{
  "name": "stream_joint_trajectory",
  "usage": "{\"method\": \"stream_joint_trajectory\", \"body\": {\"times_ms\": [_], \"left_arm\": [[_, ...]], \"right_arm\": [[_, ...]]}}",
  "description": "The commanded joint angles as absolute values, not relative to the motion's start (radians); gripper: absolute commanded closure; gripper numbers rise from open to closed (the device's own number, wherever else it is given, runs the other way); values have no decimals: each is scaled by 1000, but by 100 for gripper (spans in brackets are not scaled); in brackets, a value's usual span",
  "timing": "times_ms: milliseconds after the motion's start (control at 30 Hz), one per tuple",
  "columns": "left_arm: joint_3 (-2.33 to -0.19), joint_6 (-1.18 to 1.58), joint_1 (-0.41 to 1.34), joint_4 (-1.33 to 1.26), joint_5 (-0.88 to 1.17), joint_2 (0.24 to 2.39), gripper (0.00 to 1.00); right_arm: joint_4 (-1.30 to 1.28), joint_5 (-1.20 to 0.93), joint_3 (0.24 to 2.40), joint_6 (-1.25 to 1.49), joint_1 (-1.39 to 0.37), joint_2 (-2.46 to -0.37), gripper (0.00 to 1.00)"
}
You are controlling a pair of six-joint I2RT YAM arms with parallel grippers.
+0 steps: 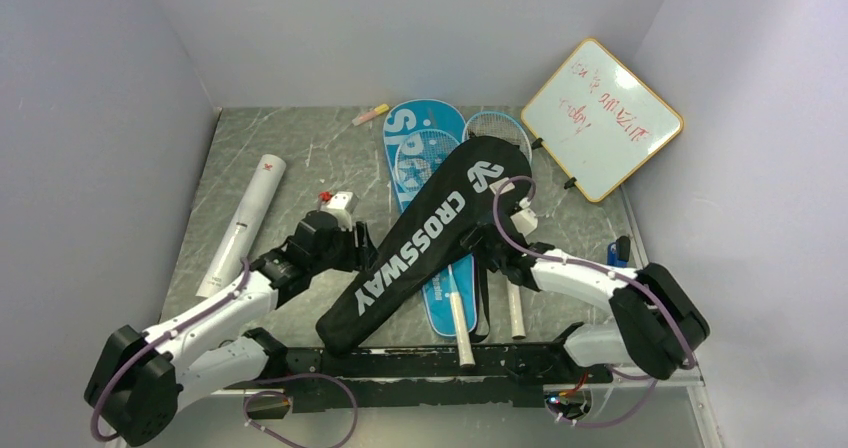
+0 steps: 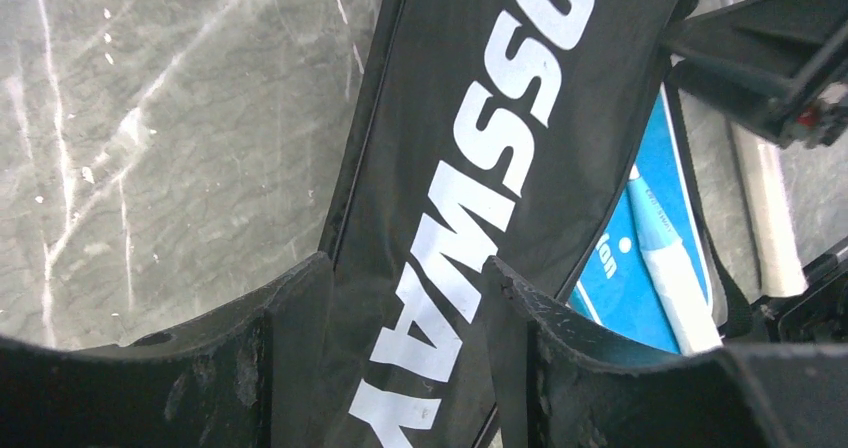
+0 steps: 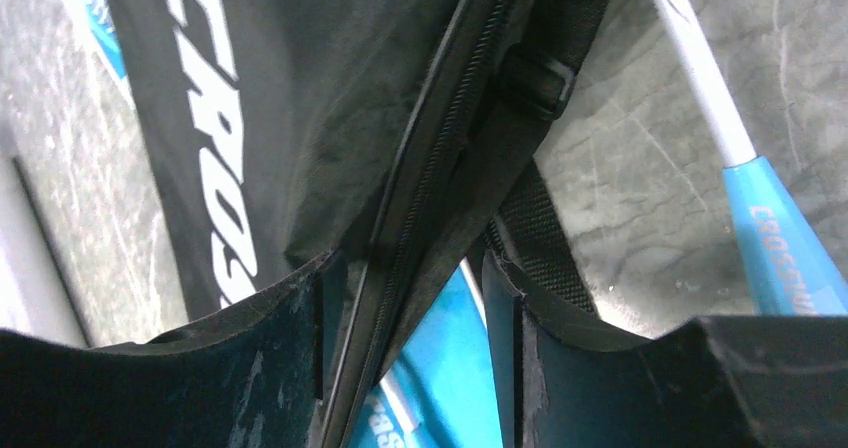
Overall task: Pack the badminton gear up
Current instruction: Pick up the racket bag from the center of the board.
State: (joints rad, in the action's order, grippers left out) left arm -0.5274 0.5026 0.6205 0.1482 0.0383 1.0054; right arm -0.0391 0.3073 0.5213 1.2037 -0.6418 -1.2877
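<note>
The black "CROSSWAY" cover lies slanted across the blue "SPORT" cover. A light-blue racket head shows behind them. Two white grips stick out near the front edge. The white cardboard tube lies at the left. My left gripper is open over the black cover's narrow end, fingers apart on either side of the white lettering. My right gripper is open around the cover's zipper edge, with blue cover showing in the gap. A light-blue racket handle lies to its right.
A wood-framed whiteboard leans in the back right corner. A small pink-yellow marker lies at the back wall. White walls close in the grey marbled table on three sides. A black rail runs along the near edge.
</note>
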Motion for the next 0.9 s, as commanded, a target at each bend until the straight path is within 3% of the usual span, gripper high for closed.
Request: {"method": "stream_joint_trajectory", "body": {"times_ms": [0, 200, 267, 367, 867], "left_arm": [[-540, 534, 617, 166, -32, 937, 39], [-567, 544, 617, 223, -86, 847, 38], [-579, 541, 618, 248, -97, 823, 38], [-601, 536, 617, 284, -113, 790, 38], [-780, 505, 618, 454, -219, 695, 38]], "right_arm": [[34, 351, 553, 1274, -627, -1354, 46], [96, 372, 557, 1254, -620, -1386, 68], [149, 372, 544, 1207, -619, -1355, 89], [178, 387, 532, 1174, -617, -1303, 100], [73, 256, 823, 819, -673, -1220, 100]]}}
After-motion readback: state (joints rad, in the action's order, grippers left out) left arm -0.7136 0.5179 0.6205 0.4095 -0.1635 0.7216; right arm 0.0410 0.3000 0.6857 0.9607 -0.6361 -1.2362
